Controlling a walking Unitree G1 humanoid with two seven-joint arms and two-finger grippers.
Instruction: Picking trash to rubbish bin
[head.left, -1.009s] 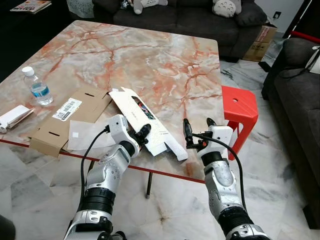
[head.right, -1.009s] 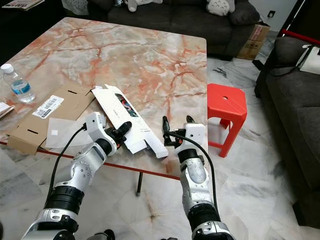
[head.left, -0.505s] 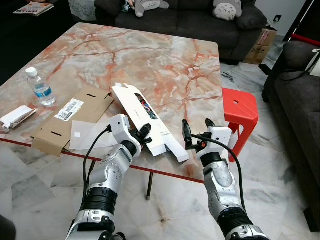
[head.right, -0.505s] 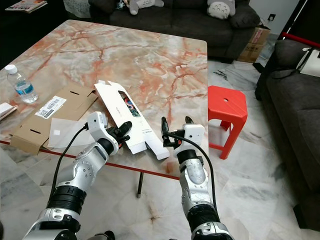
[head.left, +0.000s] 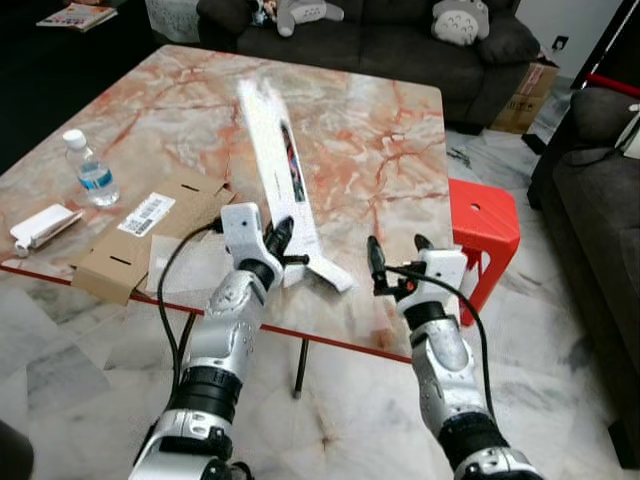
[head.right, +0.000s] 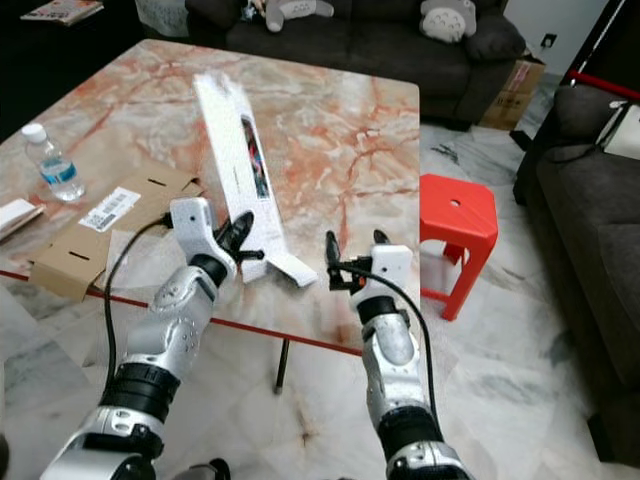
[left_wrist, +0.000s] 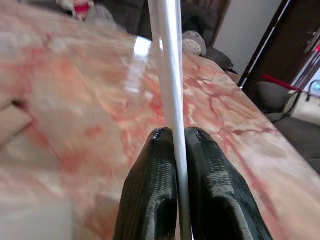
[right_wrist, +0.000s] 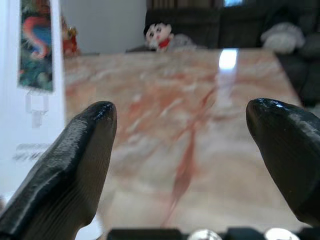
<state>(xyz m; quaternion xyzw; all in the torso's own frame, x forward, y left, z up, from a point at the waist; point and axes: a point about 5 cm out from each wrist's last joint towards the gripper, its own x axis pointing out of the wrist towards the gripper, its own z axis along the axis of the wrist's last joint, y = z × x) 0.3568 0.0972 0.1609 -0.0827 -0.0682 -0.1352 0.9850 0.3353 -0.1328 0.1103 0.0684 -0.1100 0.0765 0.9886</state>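
Now your left gripper (head.left: 281, 243), jaws pinched on the white box (head.left: 278, 170), has swung it up off the bench (head.left: 380, 130) to stand tilted on end, so it's secured for binning, while your right gripper (head.left: 396, 259) waits wide open and empty.

My work surface is a marble table (head.left: 360, 140). On its near-left area lie a flattened cardboard box (head.left: 140, 235), a water bottle (head.left: 90, 172), and a white packet (head.left: 40, 225).

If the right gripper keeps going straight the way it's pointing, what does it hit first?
Probably nothing soon: the open right gripper points along the bare table toward the far sofa. The white box sits just beside that line.
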